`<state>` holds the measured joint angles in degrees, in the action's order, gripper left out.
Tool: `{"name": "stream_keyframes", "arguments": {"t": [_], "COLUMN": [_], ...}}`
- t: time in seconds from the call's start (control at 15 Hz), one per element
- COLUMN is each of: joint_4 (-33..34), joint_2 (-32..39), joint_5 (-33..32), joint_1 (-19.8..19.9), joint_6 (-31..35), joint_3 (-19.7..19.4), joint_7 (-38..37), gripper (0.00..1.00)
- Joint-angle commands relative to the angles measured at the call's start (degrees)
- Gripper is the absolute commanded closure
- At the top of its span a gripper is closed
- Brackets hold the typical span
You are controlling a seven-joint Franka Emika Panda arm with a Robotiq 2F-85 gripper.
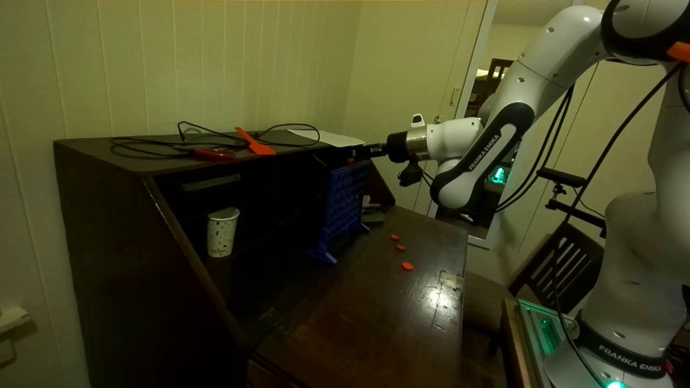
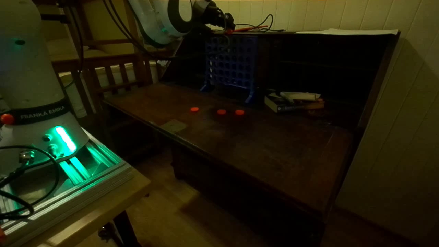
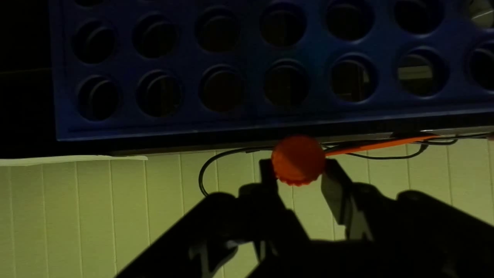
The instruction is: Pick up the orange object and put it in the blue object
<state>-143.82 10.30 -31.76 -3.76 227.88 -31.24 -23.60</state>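
The orange object is a small round orange-red disc (image 3: 298, 159) with a ridged edge. My gripper (image 3: 300, 170) is shut on its sides at the fingertips. The disc also shows in both exterior views (image 1: 350, 160) (image 2: 229, 31), close above the blue object's top edge. The blue object is an upright dark blue frame with rows of round holes (image 3: 252, 56), standing on splayed feet. It shows in both exterior views (image 1: 335, 215) (image 2: 230, 60). The wrist picture appears upside down, with the disc apart in the picture from the frame's edge. Whether they touch cannot be told.
Several orange-red discs lie on the brown desk leaf (image 1: 377, 323), such as this one (image 1: 407, 266). The desk's top (image 1: 108, 145) bears cables, an orange spatula (image 1: 253, 141) and white paper (image 1: 329, 138). A speckled cup (image 1: 222, 233) and books (image 2: 291, 103) stand within the desk.
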Motion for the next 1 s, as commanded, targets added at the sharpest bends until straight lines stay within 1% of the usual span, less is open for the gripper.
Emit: {"name": "stream_keyframes", "arguments": {"t": [0.0,0.93], "joint_4": [-0.6,-0.9], "joint_2": [0.0,0.8], "joint_5": [-2.0,-1.9], "joint_1": [0.7,1.0], "joint_6": [1.4,1.6], "joint_3": [-0.3,-0.1], "joint_7": [-0.4,-0.6], "gripper": [0.9,0.9]}}
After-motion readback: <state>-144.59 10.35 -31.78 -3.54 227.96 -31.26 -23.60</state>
